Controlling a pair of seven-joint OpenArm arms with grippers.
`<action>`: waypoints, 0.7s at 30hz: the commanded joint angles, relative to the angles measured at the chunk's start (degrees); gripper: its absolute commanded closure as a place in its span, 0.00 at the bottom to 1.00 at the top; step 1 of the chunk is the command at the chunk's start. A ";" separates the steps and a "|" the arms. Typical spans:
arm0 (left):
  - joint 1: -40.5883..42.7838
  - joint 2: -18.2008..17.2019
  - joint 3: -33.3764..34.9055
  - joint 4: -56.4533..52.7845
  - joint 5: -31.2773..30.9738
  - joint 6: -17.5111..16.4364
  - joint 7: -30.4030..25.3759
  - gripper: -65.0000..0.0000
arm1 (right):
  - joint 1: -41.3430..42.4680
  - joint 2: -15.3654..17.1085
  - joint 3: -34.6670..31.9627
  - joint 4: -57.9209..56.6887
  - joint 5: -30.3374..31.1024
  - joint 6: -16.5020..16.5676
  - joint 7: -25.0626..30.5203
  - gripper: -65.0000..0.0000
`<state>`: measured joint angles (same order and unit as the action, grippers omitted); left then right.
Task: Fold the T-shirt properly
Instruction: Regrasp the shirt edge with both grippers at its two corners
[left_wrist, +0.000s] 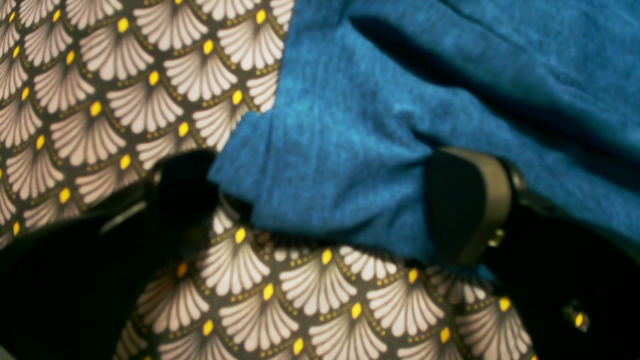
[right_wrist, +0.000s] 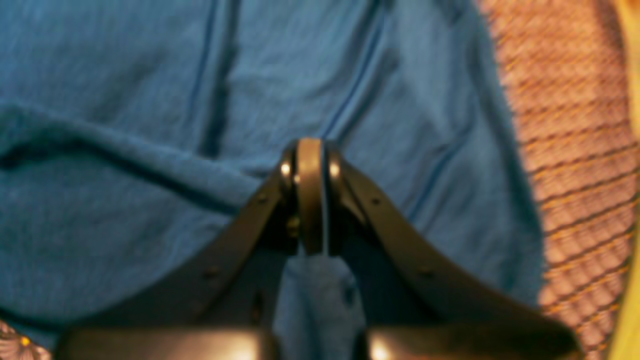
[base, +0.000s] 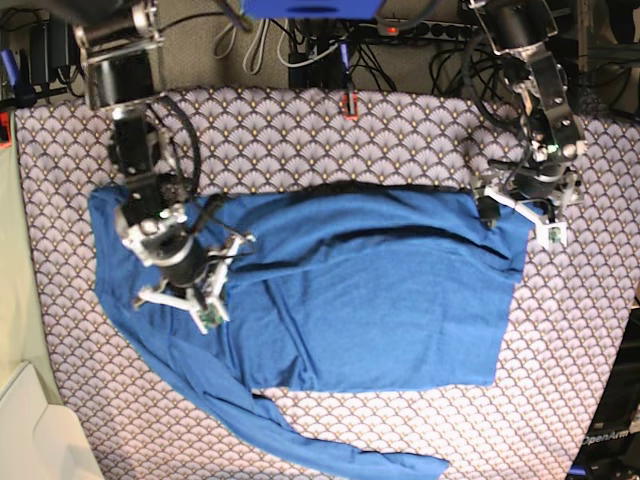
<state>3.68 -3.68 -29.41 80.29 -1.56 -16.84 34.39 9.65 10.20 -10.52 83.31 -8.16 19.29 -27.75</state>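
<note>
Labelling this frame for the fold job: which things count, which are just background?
In the job:
- T-shirt, blue, spread out
- right gripper, jaws shut on a fold of it
- left gripper, jaws open astride its edge

Background:
- patterned tablecloth
- cables behind the table

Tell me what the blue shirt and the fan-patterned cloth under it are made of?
The T-shirt looks like soft matte knit cotton: it wrinkles, drapes and shows a faint fuzzy weave up close. The tablecloth lies smooth and flat with crisp printed fans, probably a printed woven or coated fabric; which one is unclear.
</note>
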 joint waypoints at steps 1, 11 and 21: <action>-0.03 -0.76 0.62 0.46 1.08 -0.26 1.26 0.01 | -0.11 0.92 0.37 1.57 0.03 -0.26 0.80 1.00; -0.30 -1.46 1.94 0.46 1.08 -0.26 1.26 0.00 | -12.42 2.42 10.83 13.44 0.03 -0.17 0.80 1.00; -0.39 -1.46 1.94 0.19 1.08 -0.26 1.34 0.01 | -17.34 3.12 23.67 13.18 0.38 7.04 0.89 0.75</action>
<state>3.62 -4.91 -27.64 80.23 -1.30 -16.75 34.48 -7.99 12.71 12.99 95.59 -8.25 26.17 -28.08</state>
